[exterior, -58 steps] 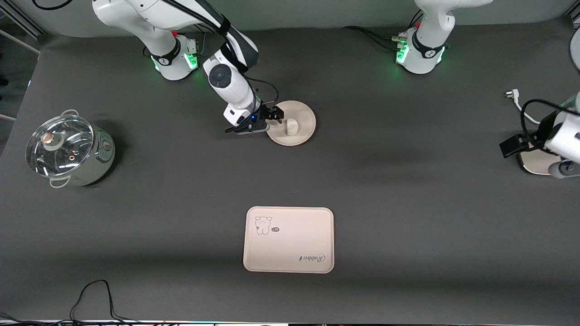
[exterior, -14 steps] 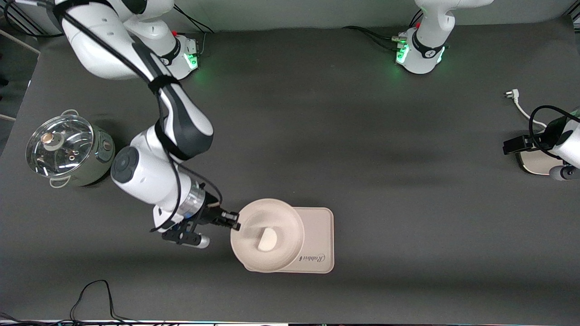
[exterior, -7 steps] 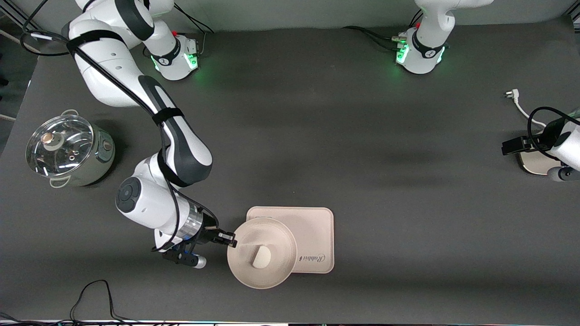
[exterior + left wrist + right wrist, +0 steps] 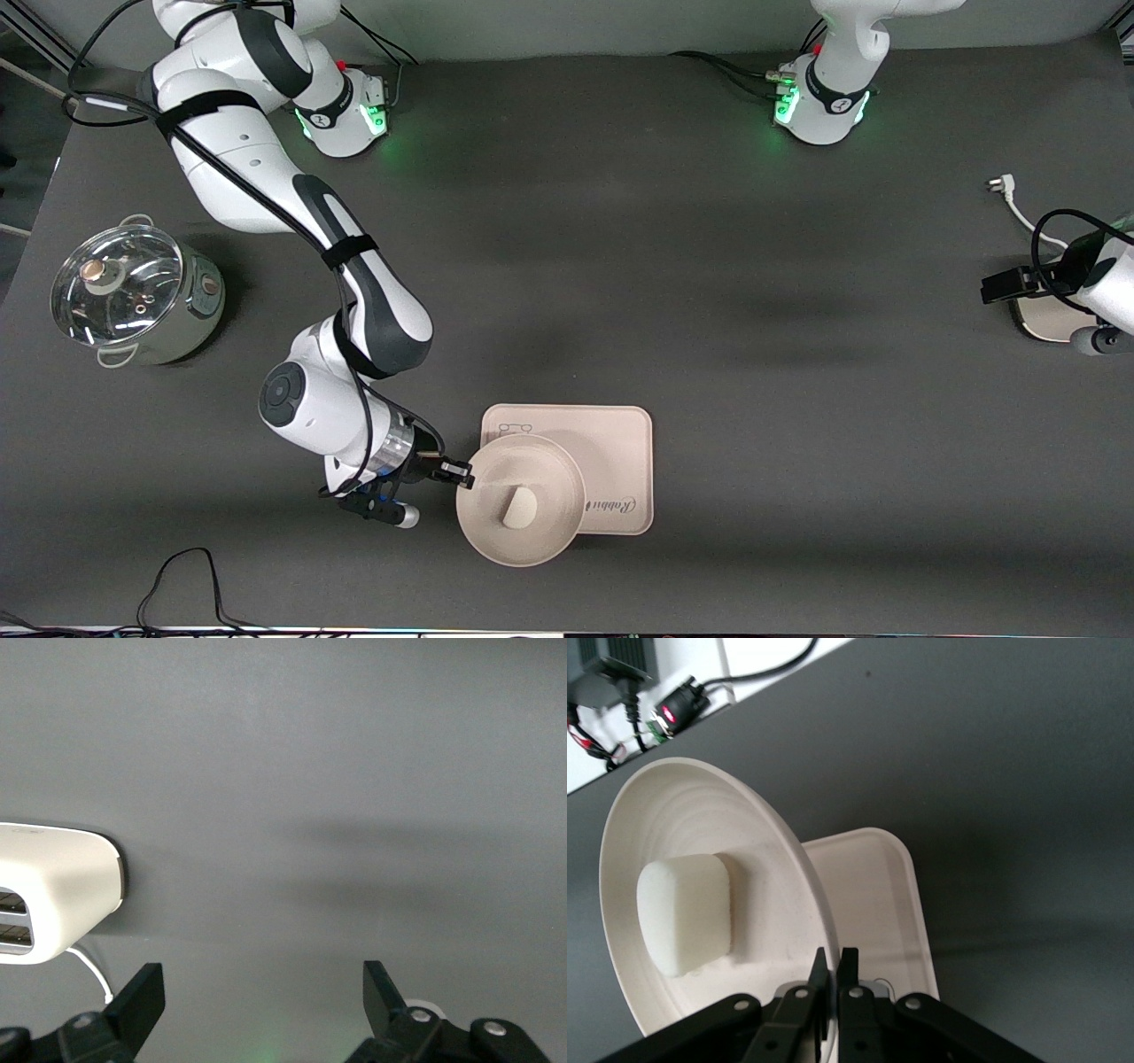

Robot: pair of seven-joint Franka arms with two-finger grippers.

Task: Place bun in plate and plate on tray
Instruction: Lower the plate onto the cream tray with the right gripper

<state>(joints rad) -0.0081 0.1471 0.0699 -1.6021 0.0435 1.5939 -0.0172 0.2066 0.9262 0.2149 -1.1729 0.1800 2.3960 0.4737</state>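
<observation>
My right gripper (image 4: pixel 456 474) is shut on the rim of the round cream plate (image 4: pixel 542 539) and holds it in the air, tilted, over the corner of the tray (image 4: pixel 611 443) at the right arm's end. The white bun (image 4: pixel 520 506) lies in the plate. In the right wrist view the fingers (image 4: pixel 835 979) pinch the plate's rim (image 4: pixel 806 868), with the bun (image 4: pixel 685 912) inside and the tray (image 4: pixel 873 904) below. My left gripper (image 4: pixel 263 992) is open and empty, waiting over the table's edge at the left arm's end.
A steel pot with a glass lid (image 4: pixel 133 292) stands at the right arm's end. A white appliance (image 4: pixel 53 895) and a white plug with its cable (image 4: pixel 1005 190) lie near the left gripper. A black cable (image 4: pixel 182 576) loops at the front edge.
The right arm carried the plate with the bun from near its base to over the tray. In the last half second the plate shifted slightly toward the tray.
</observation>
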